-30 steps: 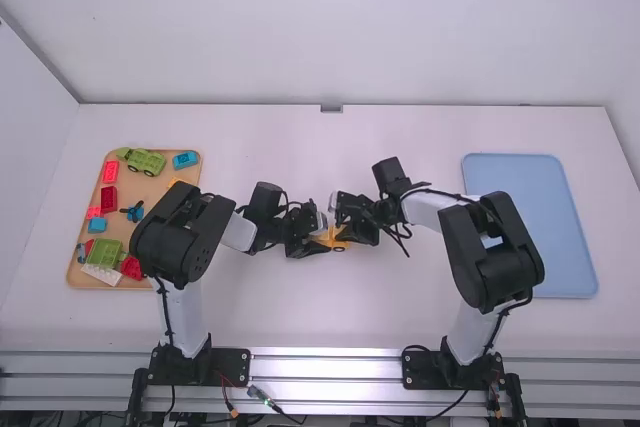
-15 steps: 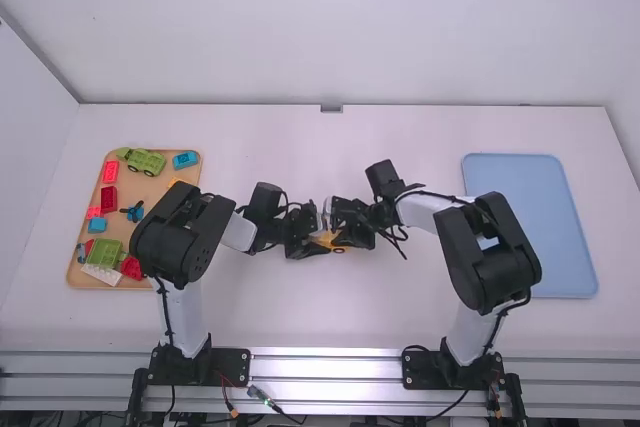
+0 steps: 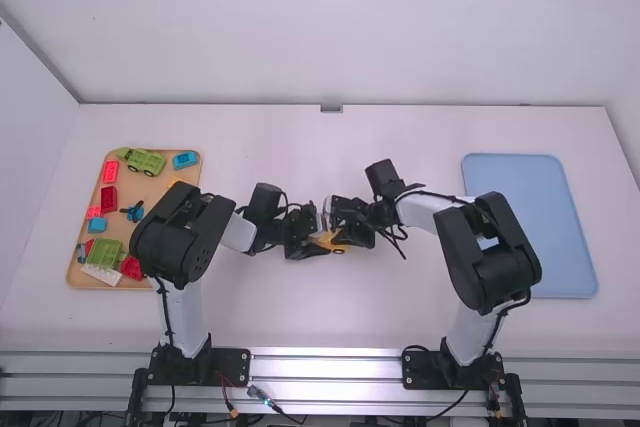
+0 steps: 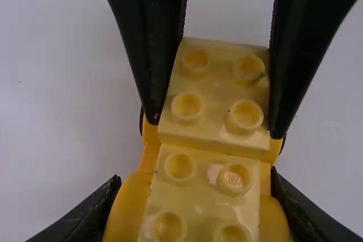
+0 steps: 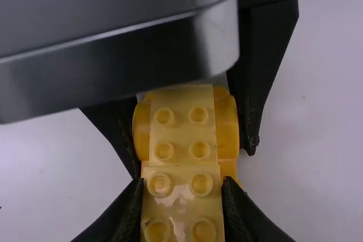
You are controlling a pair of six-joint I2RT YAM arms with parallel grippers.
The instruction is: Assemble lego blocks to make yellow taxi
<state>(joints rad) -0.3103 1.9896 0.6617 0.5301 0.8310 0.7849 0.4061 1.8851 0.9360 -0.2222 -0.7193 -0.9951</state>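
- High view: we see the yellow taxi [image 3: 338, 243] near the middle of the white table [image 3: 330, 317], between our two grippers, which meet over it and partly hide it.
- Our left gripper [image 3: 318, 244] is closed around the taxi's rounded yellow body; in the left wrist view its fingers press against both sides, below the studded top.
- Our right gripper [image 3: 343, 235] is closed on the sides of a yellow four-stud brick [image 4: 216, 97], which lies in line with the studded top of the body. We cannot tell whether this brick is fully seated.
- In the right wrist view, we see that brick in the near foreground, overlapping our view of the studs behind it.
- On our left we have a tan tray [image 3: 150, 187] bearing a green truck [image 3: 147, 161], a blue brick [image 3: 185, 159], a dark red brick [image 3: 109, 198], a white brick [image 3: 102, 274] and other pieces.
- On our right, well apart from the taxi, a blue tray [image 3: 545, 227] rests on the table.
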